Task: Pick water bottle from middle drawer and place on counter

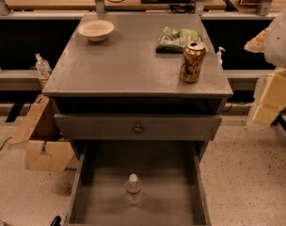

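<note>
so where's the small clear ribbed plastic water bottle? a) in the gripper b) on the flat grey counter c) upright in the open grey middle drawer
c: the water bottle stands upright on the middle drawer floor, below the counter, with the gripper off at the right edge of the view, apart from it.

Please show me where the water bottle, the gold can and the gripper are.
water bottle point(133, 189), camera view, on its clear ribbed body.
gold can point(193, 62), camera view, on its side wall.
gripper point(271, 101), camera view, at the right edge, on its pale yellow part.
</note>
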`<state>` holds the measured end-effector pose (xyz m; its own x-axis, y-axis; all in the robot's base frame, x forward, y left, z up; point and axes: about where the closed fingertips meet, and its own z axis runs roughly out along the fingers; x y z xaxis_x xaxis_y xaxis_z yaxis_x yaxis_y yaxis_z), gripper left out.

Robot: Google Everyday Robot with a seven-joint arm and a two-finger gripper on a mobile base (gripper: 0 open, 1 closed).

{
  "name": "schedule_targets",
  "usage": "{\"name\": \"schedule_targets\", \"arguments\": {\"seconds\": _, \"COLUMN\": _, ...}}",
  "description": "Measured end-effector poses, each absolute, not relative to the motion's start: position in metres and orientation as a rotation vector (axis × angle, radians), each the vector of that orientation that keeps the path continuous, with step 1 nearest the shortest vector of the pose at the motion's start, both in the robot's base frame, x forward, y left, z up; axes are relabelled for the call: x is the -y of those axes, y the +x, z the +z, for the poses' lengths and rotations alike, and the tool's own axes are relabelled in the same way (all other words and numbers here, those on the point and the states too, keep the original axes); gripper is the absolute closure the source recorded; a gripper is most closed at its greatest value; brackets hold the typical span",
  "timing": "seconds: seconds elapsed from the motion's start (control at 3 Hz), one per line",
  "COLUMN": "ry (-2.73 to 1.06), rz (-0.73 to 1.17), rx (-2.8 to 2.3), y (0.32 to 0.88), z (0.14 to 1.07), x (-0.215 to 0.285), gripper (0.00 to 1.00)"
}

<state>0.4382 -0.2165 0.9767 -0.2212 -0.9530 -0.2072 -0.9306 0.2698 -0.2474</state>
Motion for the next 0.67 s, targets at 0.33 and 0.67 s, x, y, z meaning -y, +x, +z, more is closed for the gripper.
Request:
{"name": "schedule_targets", "arguments": {"seconds": 0.33, "ry": -1.724, "rz": -0.1, "rx": -2.23, "y": 0.4382, "z": 0.9766, "x": 0.2165, "gripper": 0.0}}
{"name": "schedule_targets", "arguments": {"seconds": 0.67, "ry": -1.701, "rz": -0.049, "rx": -2.215, "y": 0.4401, "z": 0.9696, "x": 0.2159, "gripper": 0.0}}
